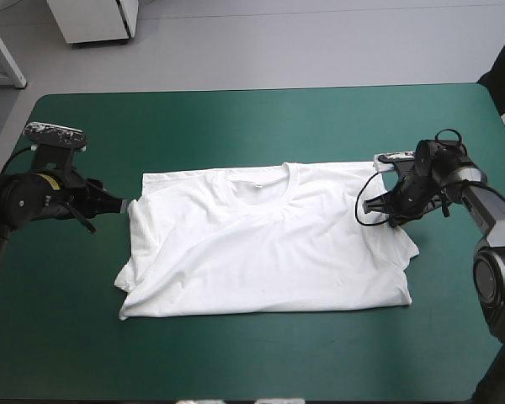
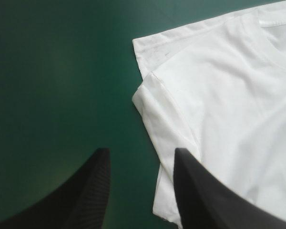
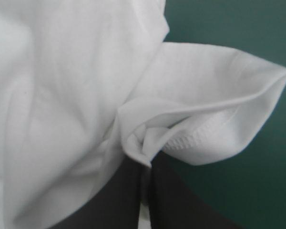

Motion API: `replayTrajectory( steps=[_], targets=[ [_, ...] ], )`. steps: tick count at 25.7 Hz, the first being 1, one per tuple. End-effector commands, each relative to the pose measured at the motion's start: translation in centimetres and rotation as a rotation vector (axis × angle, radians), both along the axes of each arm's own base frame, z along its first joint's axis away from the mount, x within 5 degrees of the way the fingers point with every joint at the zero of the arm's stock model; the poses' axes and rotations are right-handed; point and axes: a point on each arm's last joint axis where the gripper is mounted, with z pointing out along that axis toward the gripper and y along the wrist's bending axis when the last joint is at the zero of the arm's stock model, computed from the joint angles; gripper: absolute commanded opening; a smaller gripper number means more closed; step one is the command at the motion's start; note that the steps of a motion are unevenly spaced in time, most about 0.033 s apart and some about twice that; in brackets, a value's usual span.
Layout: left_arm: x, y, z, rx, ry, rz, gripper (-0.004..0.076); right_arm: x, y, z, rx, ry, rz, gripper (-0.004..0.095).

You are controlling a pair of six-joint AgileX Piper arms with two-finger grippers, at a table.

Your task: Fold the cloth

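T-shirt [image 1: 261, 244], white, short-sleeved, of soft cloth, spread flat at the middle of the teal-green table cover [image 1: 236, 118], ribbed round collar [image 1: 257, 178] toward the far edge, bottom hem toward the near edge. Lies fairly smooth, with shallow creases across the chest and slight bunching along the edge on the left arm's side. Left gripper [image 2: 142, 151], of two broad black fins, high over the cover just beside the shirt's left sleeve [image 2: 157, 109]. Released, its fingers [image 2: 86, 191] standing well apart, one over bare cover, the other over the sleeve, the sleeve's outer edge in the gap between them; neither touches the cloth. Right gripper [image 3: 145, 164], of the same black fins, at the shirt's right sleeve [image 3: 214, 90]. Clenched on a pinch of cloth near the sleeve's stitched hem, the fins all but meeting with a sliver of white between them. Holds that sleeve lifted a little, its hem opened into a hollow loop and the fabric beside it drawn into folds toward the grip. Rest of the shirt flat on the cover, well apart from every table edge.
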Motion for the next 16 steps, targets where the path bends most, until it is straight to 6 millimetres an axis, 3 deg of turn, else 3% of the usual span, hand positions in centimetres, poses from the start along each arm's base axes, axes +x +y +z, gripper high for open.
replayTrajectory(
  steps=[1,9,16],
  targets=[
    [-0.6,0.2,1.7,-0.009,-0.072,0.008,0.0312,0.4,-0.5,2.3,-0.019,-0.081,0.006,-0.0017],
    [-1.5,0.3,2.5,-0.007,-0.09,0.007,0.0312,0.4,1.3,7.9,0.083,-0.114,0.073,-0.0017],
    [-1.7,0.3,2.5,-0.009,-0.083,0.007,0.0312,-0.6,5.8,8.2,0.094,-0.096,0.207,-0.0017]
  ],
)
